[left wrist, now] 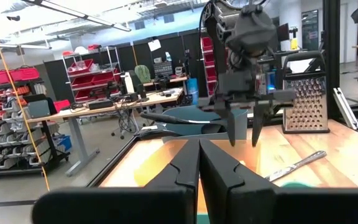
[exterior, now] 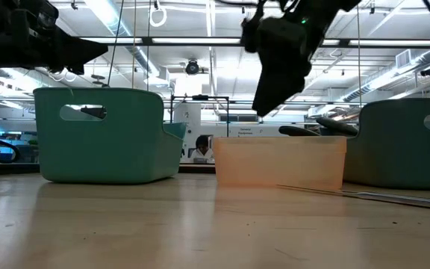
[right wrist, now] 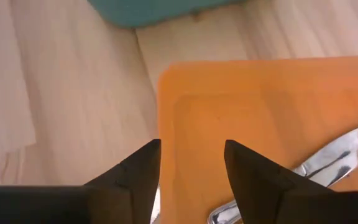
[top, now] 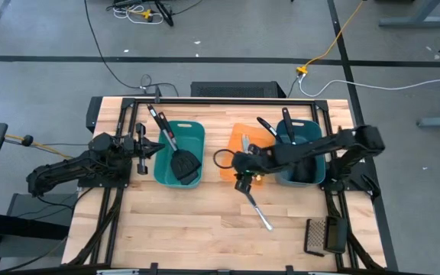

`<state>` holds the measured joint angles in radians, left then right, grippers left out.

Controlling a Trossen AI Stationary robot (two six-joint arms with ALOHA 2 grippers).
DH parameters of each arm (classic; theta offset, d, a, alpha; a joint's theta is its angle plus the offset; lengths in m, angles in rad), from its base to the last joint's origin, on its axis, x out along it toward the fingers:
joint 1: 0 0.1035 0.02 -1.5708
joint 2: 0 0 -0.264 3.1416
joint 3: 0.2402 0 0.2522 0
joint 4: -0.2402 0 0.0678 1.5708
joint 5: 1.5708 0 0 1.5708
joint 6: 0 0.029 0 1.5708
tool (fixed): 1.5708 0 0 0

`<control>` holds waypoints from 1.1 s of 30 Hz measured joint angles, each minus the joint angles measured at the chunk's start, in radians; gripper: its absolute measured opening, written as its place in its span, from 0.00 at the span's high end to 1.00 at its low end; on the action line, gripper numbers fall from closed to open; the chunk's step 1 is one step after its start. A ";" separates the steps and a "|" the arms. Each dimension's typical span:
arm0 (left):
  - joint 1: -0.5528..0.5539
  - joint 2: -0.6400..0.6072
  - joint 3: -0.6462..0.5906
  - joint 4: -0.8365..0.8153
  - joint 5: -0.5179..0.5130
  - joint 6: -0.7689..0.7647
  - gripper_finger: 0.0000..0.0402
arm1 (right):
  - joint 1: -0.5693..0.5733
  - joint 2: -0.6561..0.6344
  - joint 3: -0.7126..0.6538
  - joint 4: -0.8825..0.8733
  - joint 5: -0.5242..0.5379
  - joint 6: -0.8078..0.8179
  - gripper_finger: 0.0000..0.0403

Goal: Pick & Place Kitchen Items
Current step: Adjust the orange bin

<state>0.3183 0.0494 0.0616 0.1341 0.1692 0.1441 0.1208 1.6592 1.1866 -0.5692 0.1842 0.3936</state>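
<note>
Hovering over orange bin (right wrist: 272,124), my right pincer (right wrist: 191,163) spread, empty. Silver knife (top: 258,213) on table: light, stiff, slippery; grip mid-handle. Left pincer (left wrist: 199,163) closed.

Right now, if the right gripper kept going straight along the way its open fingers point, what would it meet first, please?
The right gripper points down at the shallow orange plastic bin, near its corner. It would probably meet the bin's bare floor first, just beside a silver metal utensil lying inside; depth is hard to judge.
</note>
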 joint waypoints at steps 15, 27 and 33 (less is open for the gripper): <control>0.000 0.000 0.000 -0.004 0.000 0.001 0.96 | -0.026 0.126 0.114 -0.170 -0.125 -0.003 0.53; 0.000 0.000 0.001 -0.005 0.000 0.002 0.98 | 0.003 0.126 0.114 -0.172 -0.185 -0.110 0.53; 0.000 0.000 0.001 -0.005 0.000 0.001 0.97 | 0.018 0.126 0.114 -0.171 -0.130 -0.120 0.53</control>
<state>0.3184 0.0494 0.0624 0.1290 0.1692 0.1455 0.1390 1.7851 1.3004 -0.7399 0.0547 0.2739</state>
